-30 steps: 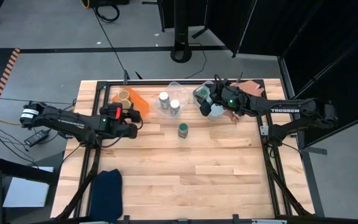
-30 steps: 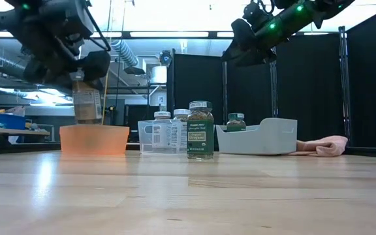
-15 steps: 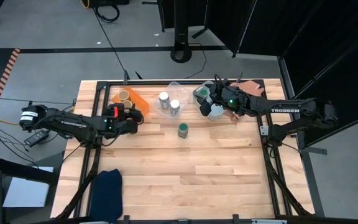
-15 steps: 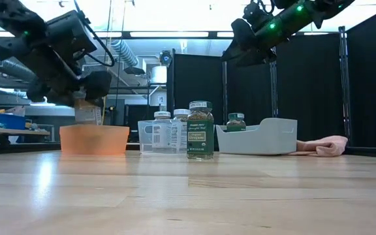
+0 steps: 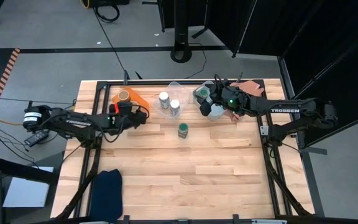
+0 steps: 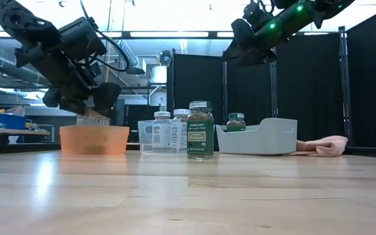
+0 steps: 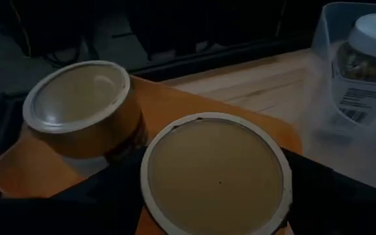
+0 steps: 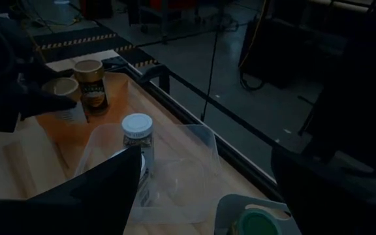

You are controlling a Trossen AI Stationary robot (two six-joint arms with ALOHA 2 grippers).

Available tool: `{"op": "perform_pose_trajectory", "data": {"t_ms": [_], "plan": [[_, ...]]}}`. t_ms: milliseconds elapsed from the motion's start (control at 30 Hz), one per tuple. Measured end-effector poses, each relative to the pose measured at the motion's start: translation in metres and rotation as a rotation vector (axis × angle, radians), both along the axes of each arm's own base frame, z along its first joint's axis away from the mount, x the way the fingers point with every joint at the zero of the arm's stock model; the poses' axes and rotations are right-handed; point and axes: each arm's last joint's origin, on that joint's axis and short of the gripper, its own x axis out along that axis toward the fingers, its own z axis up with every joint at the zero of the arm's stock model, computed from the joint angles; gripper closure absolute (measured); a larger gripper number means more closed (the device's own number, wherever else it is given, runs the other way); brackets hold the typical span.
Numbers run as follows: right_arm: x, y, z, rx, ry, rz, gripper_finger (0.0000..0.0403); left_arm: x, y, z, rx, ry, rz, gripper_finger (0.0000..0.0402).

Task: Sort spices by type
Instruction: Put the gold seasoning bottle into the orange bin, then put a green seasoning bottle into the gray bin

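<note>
Change since a second ago: left gripper (image 5: 128,109) has come down over the orange tray's near end; in the low view the tan-topped jar (image 7: 215,173) it carried now sits at the tray rim instead of hanging above it.

Item 1, tan-topped jar, set down. Stands in the orange tray between the left gripper's jaws, which have begun to open; wrist view shows its round top just beside the second tan-topped jar (image 7: 83,108), already standing in the orange tray. Set here, by my reading, to put like with like.

Item 2, two white-lidded jars (image 5: 169,101). Stand together in the clear tray (image 8: 194,142), centre far side of the table.

Item 3, dark-green-lidded jar (image 5: 183,130). Stands alone on the bare wood, nearer than the clear tray. Appears the one jar not yet sorted.

Item 4, second green-lidded jar (image 6: 235,122). Stands in the grey-blue tray (image 6: 266,138), far right.

Item 5, right gripper (image 5: 207,101). Hangs raised above the grey-blue tray, waiting; jaws open.
</note>
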Motion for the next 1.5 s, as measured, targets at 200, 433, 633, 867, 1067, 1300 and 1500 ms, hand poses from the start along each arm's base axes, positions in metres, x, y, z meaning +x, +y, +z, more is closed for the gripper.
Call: {"op": "perform_pose_trajectory", "data": {"t_ms": [200, 433, 633, 867, 1067, 1300, 1500], "plan": [[0.001, 0.003, 0.000, 0.000, 0.000, 0.013, 0.0053, -0.001, 0.001, -0.001, 0.000, 0.009, 0.006, 0.0087], [0.002, 0.008, 0.000, -0.006, 0.005, 0.032, 0.0053, 0.001, 0.001, 0.003, -0.006, 0.015, 0.000, 0.0085], [0.004, 0.012, 0.000, -0.012, 0.009, 0.052, 0.0053, 0.006, 0.002, 0.013, -0.023, 0.051, -0.027, 0.0084], [0.005, 0.019, 0.001, -0.013, 0.002, 0.076, 0.0053, 0.008, 0.004, 0.029, -0.036, 0.123, -0.017, 0.0084], [0.008, 0.026, 0.004, -0.019, -0.032, 0.108, 0.0053, 0.014, 0.006, 0.048, -0.018, 0.156, -0.037, 0.0084], [0.011, 0.041, 0.003, -0.012, -0.034, 0.163, 0.0053, 0.028, 0.007, 0.089, 0.012, 0.170, -0.108, 0.0084], [0.019, 0.067, -0.005, -0.004, 0.000, 0.258, 0.0053, 0.040, 0.009, 0.146, 0.064, 0.121, -0.213, 0.0084]]}}
